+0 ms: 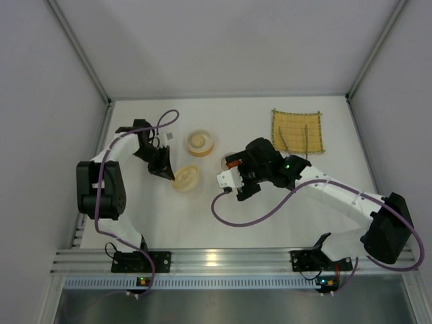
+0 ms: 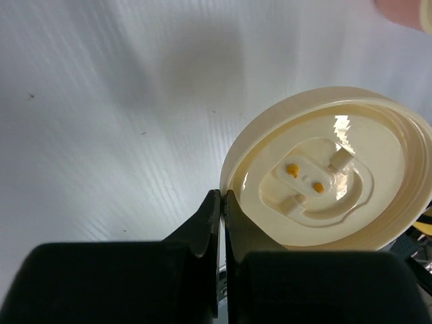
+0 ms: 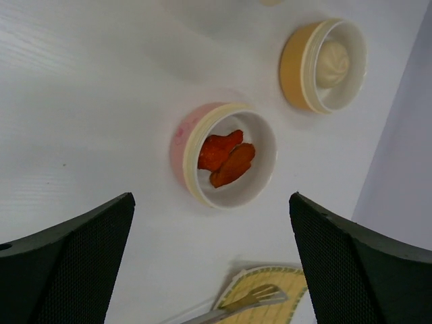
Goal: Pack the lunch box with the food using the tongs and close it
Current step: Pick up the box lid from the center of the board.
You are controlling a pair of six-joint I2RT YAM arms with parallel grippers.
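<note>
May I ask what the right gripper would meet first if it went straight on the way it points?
Most likely the pink bowl of red-orange food pieces, centred ahead of the open right gripper; depth is unclear.

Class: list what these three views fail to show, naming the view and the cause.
Pink bowl: top view, mostly hidden under the right arm.
Tongs: right wrist view, cut off by the bottom edge.
Left hand: top view, too small and dark to show its grip on the lid.
</note>
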